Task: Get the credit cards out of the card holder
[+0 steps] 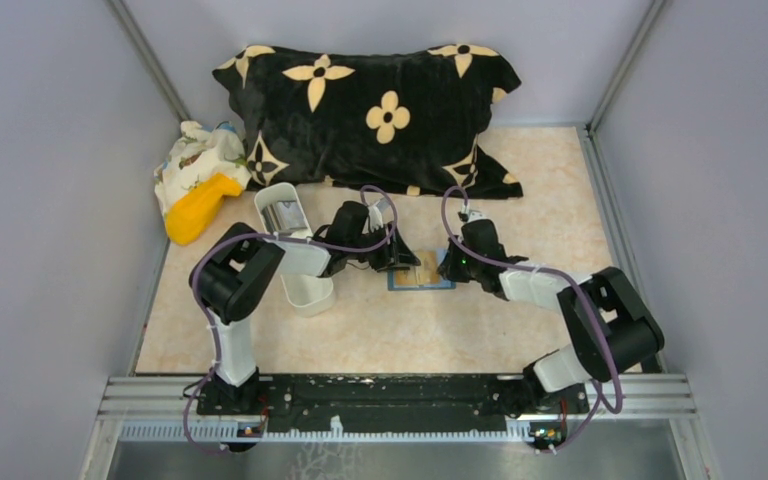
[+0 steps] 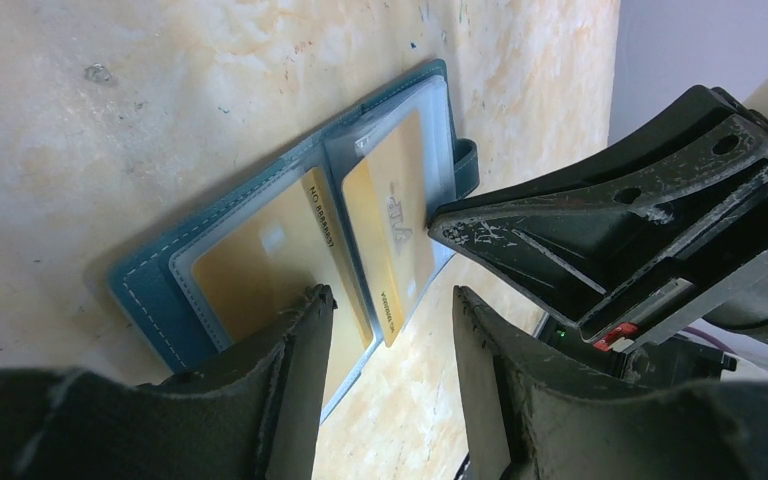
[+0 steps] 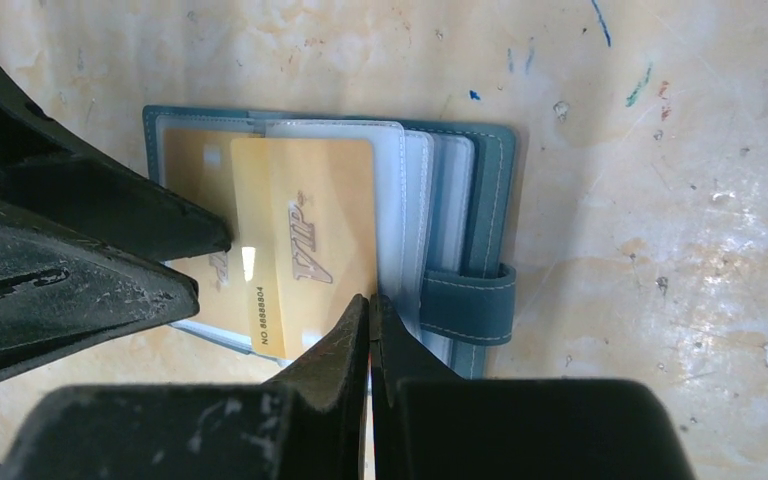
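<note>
- Beige marbled tabletop (image 1: 360, 340), grey walls around; blue card holder (image 3: 485, 180) lies open flat at centre, between both arms;
- left gripper (image 2: 392, 300) half open over it, gripping nothing;
- right gripper (image 3: 370, 300) closed tight, tips at the lower edge of a gold credit card (image 3: 320, 220); whether pinched, unclear.

Top view: high above the near edge of the table (image 1: 380, 335), facing down and toward the far pillow (image 1: 380, 110). It is far off and takes in the whole table.
Left wrist view: low and very near, looking past the left gripper (image 2: 390, 297) across the card holder (image 2: 145, 285). The view seems rolled sideways.
Right wrist view: very near, looking almost straight down past the right gripper (image 3: 370, 300).
Shared ground: all three views hold the card holder. Each wrist view also catches the other gripper, coming in from the opposite side.
</note>
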### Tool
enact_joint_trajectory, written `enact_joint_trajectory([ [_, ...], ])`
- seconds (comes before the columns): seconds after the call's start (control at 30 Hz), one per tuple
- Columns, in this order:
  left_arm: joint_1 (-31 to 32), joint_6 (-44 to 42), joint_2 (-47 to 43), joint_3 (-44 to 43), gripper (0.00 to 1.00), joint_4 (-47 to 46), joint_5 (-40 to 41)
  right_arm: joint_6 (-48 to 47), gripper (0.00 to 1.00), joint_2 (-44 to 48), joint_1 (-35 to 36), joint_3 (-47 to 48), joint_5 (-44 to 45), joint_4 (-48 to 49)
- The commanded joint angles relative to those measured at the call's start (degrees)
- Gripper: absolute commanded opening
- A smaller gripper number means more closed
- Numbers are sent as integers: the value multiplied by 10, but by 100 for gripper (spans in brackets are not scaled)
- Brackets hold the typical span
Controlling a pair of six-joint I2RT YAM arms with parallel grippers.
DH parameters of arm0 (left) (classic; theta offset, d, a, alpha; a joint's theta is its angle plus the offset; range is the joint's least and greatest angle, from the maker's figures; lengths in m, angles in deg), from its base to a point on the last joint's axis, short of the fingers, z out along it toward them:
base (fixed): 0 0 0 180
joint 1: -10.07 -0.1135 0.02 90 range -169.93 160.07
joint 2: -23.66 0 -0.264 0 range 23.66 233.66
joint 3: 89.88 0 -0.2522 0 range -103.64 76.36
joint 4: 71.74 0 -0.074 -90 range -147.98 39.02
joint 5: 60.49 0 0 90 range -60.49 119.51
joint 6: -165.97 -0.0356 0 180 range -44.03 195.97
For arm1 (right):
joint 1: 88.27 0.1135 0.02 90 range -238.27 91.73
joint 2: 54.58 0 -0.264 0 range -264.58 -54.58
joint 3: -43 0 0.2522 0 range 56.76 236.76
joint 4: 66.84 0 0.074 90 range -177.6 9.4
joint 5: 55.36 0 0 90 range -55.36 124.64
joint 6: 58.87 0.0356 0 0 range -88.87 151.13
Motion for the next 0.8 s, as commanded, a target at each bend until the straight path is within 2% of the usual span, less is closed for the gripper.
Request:
enact_joint_trajectory([
  [0.0,2,7,12,-14,54,-9,3,6,0,-27,-9,0,2,11],
  [0.37,3,46,25,-1,51,-78,-6,12,0,-41,-9,-3,-13,28],
  [0.53,4,58,32,1,38,-99,-9,14,0,-48,-9,-5,-20,34],
  [0.67,4,61,33,3,19,-102,-12,15,0,-50,-9,-4,-20,34],
  [0.77,4,61,34,3,11,-107,-15,15,0,-51,-9,-4,-22,37],
])
